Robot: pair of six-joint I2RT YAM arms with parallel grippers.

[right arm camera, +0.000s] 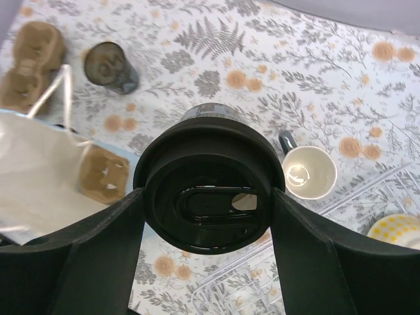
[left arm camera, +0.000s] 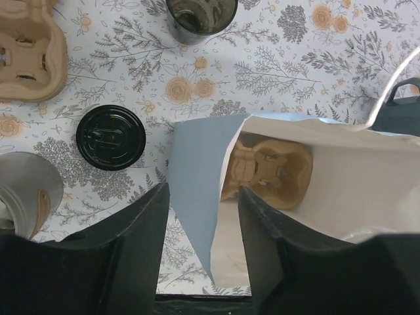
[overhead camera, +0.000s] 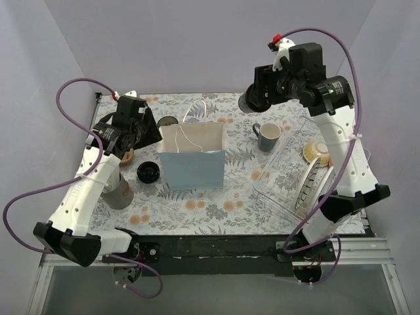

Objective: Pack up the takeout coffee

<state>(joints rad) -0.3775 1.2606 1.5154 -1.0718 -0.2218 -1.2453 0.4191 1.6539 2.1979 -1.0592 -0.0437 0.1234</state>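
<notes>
Left end effector point(left arm camera: 201, 191) half-spread, fingers straddling the bag's point(left arm camera: 367, 177) rim, not pinching it. Farther back, right end effector point(right arm camera: 207, 197) clamps the lidded coffee point(right arm camera: 209, 147), held high above the surface point(overhead camera: 216, 205), right of the bag.

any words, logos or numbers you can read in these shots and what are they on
No readable text in any view.
takeout coffee: moulded shapes on its lid, no legible letters.
black lid lying on the table: raised marks, too small to read.
grey cup: a tan mark on its side, too blurred to read.
paper bag: plain, no print visible.
</notes>
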